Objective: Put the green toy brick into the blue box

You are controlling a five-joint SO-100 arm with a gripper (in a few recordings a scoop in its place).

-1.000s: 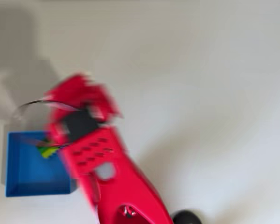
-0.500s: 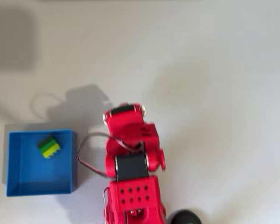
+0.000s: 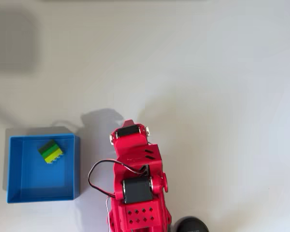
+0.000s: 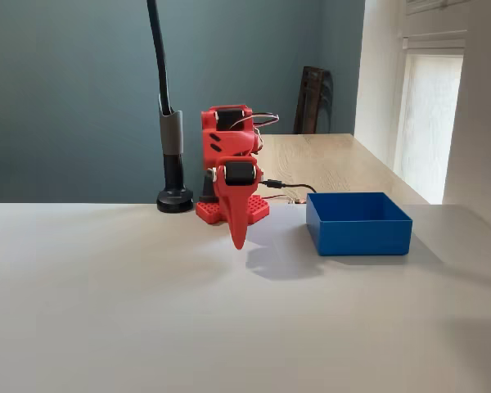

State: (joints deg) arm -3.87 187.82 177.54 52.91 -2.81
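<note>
Already the green toy brick (image 3: 50, 152) lies on the flat floor of the blue box (image 3: 76, 164), near its far side in the overhead view, so I judge the placing done. My gripper (image 4: 238, 239) hangs point-down beside the box in the fixed view, folded back over my base, fingers together and holding nothing. Nothing more seems called for than staying parked. Brick: studded, lime over darker green. Box: thin-walled, glossy plastic, on a smooth white table (image 3: 222, 96).

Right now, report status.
Red gripper folded by the base, shut, fingers holding nothing. Small green studded plastic brick lies inside the square blue plastic box. Nothing in the way.
</note>
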